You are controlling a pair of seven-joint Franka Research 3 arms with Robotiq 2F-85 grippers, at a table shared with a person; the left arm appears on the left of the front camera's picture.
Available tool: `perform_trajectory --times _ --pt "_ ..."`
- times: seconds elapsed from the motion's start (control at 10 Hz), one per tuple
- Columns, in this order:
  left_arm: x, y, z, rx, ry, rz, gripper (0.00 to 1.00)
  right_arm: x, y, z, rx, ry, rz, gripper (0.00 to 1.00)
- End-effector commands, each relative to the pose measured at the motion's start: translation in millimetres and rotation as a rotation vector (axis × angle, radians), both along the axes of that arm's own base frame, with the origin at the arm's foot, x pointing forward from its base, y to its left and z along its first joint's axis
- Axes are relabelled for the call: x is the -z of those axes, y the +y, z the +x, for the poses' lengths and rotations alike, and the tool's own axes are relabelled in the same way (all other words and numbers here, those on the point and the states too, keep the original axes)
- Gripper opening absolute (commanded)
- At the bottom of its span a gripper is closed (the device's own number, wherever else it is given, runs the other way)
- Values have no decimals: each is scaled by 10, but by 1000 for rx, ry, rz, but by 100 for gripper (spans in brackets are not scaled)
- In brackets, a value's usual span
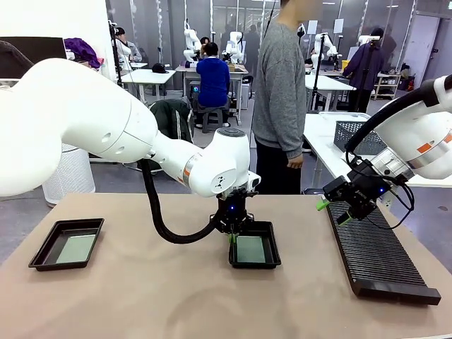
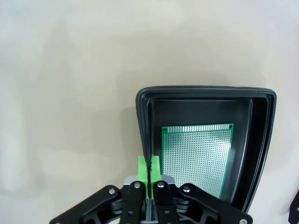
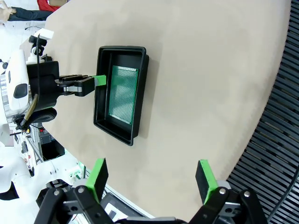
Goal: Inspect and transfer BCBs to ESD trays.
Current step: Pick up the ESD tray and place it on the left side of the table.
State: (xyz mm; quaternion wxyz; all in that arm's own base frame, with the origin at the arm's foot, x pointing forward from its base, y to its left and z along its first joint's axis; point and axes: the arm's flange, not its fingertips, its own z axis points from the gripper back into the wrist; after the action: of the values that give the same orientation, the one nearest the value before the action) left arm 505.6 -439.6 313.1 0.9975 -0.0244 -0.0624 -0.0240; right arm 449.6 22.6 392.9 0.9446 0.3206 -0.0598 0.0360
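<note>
Two black ESD trays lie on the table, each with a green BCB flat inside. The left tray (image 1: 44, 253) holds one BCB (image 1: 75, 248). The middle tray (image 1: 255, 265) (image 2: 205, 92) (image 3: 122, 47) holds another BCB (image 1: 251, 249) (image 2: 198, 156) (image 3: 123, 95). My left gripper (image 1: 232, 236) (image 2: 149, 166) (image 3: 98, 80) is shut on the middle tray's left rim, with the tray's wall between its green pads. My right gripper (image 1: 332, 210) (image 3: 152, 175) is open and empty, above the far end of the rack.
A long black ribbed rack (image 1: 378, 251) (image 3: 280, 140) lies along the table's right side. A dark mesh basket (image 1: 357, 134) sits on the table behind it. A person (image 1: 280, 92) stands at the far edge.
</note>
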Motion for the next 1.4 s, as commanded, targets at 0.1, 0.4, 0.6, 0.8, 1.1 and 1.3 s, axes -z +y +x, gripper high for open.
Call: perform_trajectory --times 0.1,0.4,0.6,0.8,1.1,1.3 --pt "0 2 1 3 -1 0 0 0 11 0 12 4 -4 100" --pt "-109 179 -55 -1 -19 17 3 0 11 0 12 4 -4 100" --pt "-138 365 -90 -1 -20 18 3 0 11 0 12 4 -4 100" --pt "-178 610 -123 -9 -29 15 3 0 11 0 12 4 -4 100" --pt "-208 1076 -136 -22 -40 8 3 0 11 0 12 4 -4 100" --pt "-227 1451 -167 -35 -45 -5 3 0 11 0 12 4 -4 100"
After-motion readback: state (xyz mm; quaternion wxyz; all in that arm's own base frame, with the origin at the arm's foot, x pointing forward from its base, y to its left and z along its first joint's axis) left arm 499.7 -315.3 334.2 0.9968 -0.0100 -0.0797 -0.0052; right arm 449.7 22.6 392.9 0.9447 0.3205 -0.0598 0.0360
